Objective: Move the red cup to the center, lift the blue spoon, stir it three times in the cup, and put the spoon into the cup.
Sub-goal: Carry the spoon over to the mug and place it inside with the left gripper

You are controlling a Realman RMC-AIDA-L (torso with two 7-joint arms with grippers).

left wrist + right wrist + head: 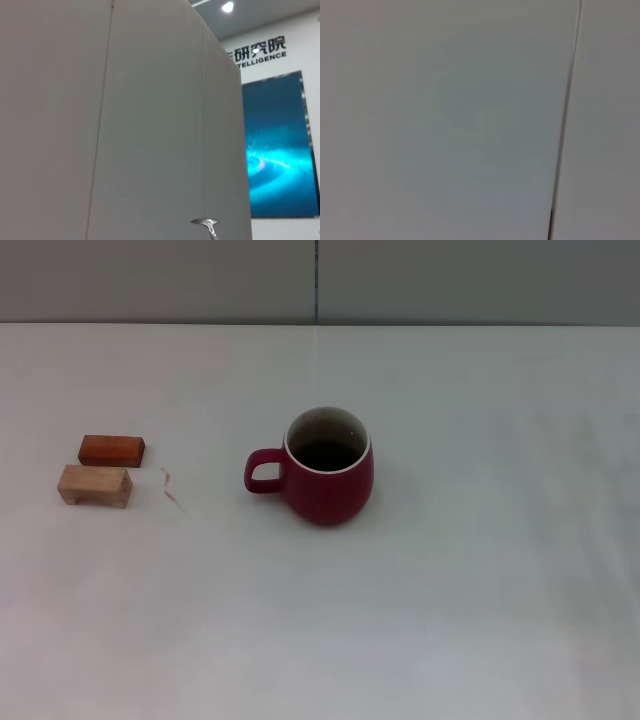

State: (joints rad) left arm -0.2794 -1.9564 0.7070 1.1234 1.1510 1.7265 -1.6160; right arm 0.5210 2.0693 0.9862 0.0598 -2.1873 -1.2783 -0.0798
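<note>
The red cup (pixel 327 466) stands upright near the middle of the white table (pixel 480 570) in the head view, its loop handle pointing to the robot's left and its inside dark. No spoon lies on the table. In the left wrist view the grey metal bowl and neck of the blue spoon (pixel 206 225) poke into the frame's lower edge against a grey wall panel. Its handle is out of view, and what holds it does not show. Neither gripper appears in any view. The right wrist view shows only a plain grey panel.
Two small wooden blocks lie at the table's left: a reddish one (pixel 111 449) and a pale one (pixel 95 485) just in front of it. A thin pale strand (pixel 172 490) lies beside them. A grey wall runs behind the table's far edge.
</note>
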